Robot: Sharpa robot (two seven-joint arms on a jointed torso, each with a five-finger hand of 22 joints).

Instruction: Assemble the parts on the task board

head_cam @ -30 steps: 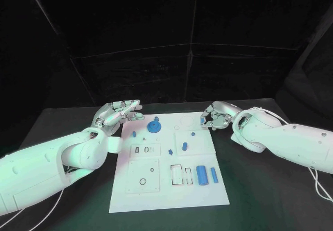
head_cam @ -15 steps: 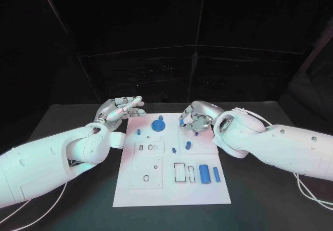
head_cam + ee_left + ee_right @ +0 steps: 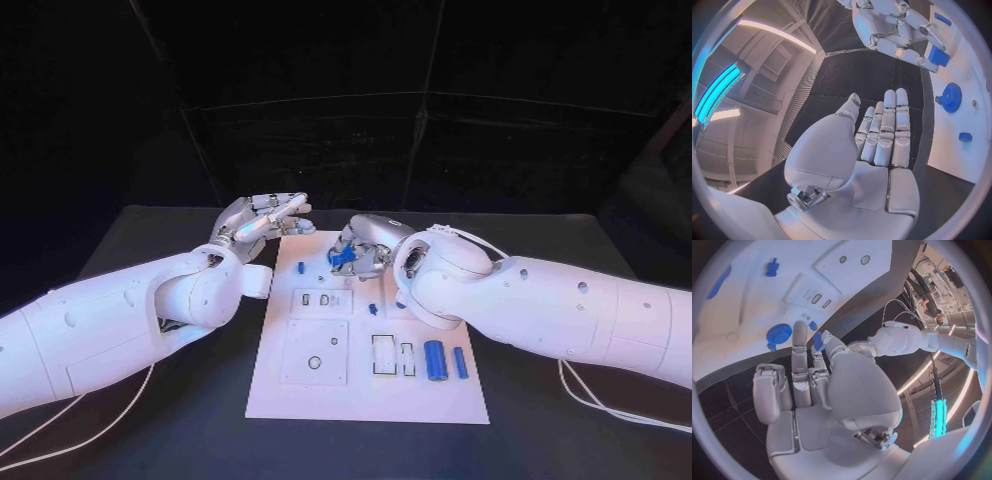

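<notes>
Task board (image 3: 289,395) lies flat mid-bench (image 3: 144,430); its far right part is hidden by the right arm. Right robot hand (image 3: 361,250) over the board's far end, fingers curled beside the blue gear (image 3: 779,333); grasp cannot be told. Left robot hand (image 3: 260,222) hovers off the far-left corner, fingers straight, together, holding nothing.

Task board (image 3: 289,395) mid-table (image 3: 606,440). Right hand (image 3: 361,245) over its far end, above the gear (image 3: 778,333). Left hand (image 3: 260,222) just off the far left corner. Two cylinders (image 3: 447,361) near right.
</notes>
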